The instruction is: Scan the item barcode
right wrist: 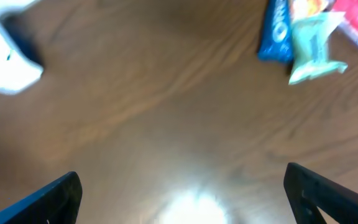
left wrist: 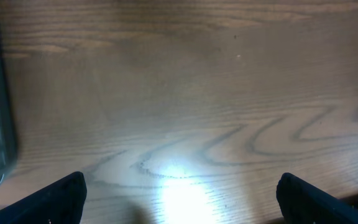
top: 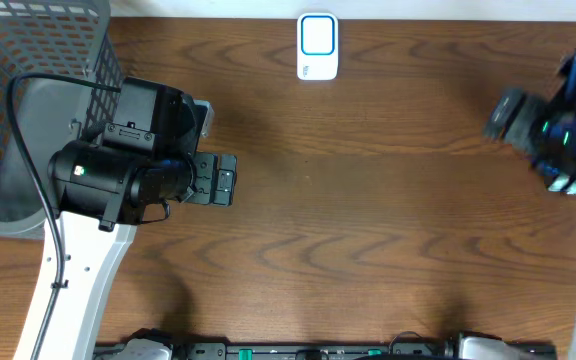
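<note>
Wood-grain worktop [top: 368, 200] is carrying a white scanner [top: 318, 45] at its far edge and a grey mesh basket [top: 28, 60] at the left. Left pincer [left wrist: 179, 193] is hovering wide and empty near the basket. Right pincer [right wrist: 182, 193] is gaping wide, holding nothing, with a blue packet [right wrist: 275, 31] and a mint-green packet [right wrist: 312, 50] lying side by side ahead of it.

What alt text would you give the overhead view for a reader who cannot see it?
A white scanner lies at the far edge of the wooden table. The left gripper hangs beside a gray mesh basket at left; the right arm is a blur at the right edge.
</note>
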You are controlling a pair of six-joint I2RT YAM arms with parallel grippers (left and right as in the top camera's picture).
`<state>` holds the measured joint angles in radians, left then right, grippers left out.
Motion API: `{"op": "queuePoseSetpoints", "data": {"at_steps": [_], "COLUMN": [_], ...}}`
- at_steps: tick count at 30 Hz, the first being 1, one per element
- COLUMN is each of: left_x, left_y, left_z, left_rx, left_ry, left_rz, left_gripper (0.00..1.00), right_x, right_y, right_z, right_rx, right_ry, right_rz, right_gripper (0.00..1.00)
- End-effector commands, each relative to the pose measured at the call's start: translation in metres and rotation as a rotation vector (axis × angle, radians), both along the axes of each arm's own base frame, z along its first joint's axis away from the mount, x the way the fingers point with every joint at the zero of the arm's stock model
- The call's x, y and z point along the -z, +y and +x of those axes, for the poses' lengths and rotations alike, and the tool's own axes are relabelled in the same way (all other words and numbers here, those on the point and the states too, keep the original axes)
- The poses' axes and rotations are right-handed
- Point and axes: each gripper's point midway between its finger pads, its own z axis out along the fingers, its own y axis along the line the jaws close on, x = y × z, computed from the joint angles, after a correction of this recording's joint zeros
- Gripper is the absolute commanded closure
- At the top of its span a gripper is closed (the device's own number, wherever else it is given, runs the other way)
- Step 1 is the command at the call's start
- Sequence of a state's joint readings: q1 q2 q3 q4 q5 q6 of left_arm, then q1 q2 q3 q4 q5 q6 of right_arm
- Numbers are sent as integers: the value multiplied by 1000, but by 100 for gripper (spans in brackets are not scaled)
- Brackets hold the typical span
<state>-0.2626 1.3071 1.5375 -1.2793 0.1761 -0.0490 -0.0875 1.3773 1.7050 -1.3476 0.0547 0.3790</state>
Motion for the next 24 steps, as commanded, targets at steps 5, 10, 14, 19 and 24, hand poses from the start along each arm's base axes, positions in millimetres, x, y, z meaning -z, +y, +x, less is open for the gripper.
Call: {"op": "queuePoseSetpoints", "data": {"at_steps": [5,10,14,19,24], "left_x": [-2,-2,-2,-2,-2], "left_y": [3,3,3,3,3], "left_z": [2,2,2,2,2], "left_rx": [-12,-12,-12,-12,-12], "left_ry": [-6,-6,-6,-6,-6], "left_rz": [10,10,10,10,10], "left_gripper": [2,2,2,2,2], "right_x": [39,58,65,66,66], "right_y": [62,79,79,79,78], "right_z": [-59,-73,-76,-76,-77], "right_rx": [-185,-219,-215,-215,-214], "right_ry": [96,155,179,182,184], "right_rz": [172,271,274,272,272], "right_gripper": [1,1,1,1,1]}}
